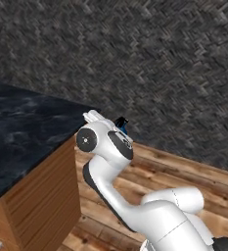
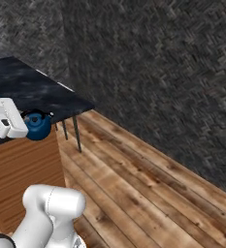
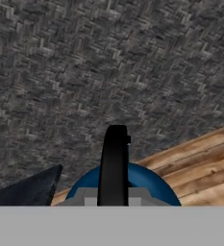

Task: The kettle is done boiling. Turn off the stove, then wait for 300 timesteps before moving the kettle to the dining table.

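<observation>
Gripper [image 2: 23, 122] pinched shut on kettle [image 2: 38, 126] handle, carried aloft. Table [image 2: 32, 92] corner lay just beside and below, on the arm's left; handle ran straight along the hand.

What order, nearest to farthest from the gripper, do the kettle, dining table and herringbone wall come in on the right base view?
1. kettle: hanging in the shut gripper, at the table's corner.
2. dining table: dark slab just behind and left of the kettle.
3. herringbone wall: grey, well beyond the table, across the wood floor.
</observation>
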Controlling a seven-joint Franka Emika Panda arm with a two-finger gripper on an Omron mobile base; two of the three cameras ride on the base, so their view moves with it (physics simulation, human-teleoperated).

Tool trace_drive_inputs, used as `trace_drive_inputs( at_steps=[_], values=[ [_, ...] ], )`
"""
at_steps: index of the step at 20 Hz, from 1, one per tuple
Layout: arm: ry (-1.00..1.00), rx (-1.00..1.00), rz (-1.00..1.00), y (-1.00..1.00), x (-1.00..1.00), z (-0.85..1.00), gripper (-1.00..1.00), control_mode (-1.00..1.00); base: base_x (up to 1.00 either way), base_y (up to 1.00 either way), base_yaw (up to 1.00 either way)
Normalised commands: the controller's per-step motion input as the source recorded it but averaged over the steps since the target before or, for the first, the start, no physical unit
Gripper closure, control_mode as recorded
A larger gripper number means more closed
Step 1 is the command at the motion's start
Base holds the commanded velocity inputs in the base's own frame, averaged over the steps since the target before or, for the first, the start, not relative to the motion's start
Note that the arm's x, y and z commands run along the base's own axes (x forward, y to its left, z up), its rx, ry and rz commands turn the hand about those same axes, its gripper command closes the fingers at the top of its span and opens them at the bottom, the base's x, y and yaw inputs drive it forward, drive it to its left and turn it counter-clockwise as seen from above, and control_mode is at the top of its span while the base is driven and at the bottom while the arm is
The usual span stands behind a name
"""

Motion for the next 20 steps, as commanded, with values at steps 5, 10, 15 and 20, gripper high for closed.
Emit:
trace_drive_inputs(
  at_steps=[5, 10, 15, 20],
  values=[
    [0.0, 0.0, 0.0, 0.0, 0.0, 0.0, 1.0, 1.0, 0.29, -0.33, 0.05],
    [0.0, 0.0, 0.0, 0.0, 0.0, 0.0, 1.0, 1.0, 0.1, -0.37, 0.21],
    [0.0, 0.0, 0.0, 0.0, 0.0, 0.0, 1.0, 1.0, 0.03, -0.37, 0.29],
    [0.0, 0.0, 0.0, 0.0, 0.0, 0.0, 1.0, 1.0, 0.03, -0.49, 0.32]
  ],
)
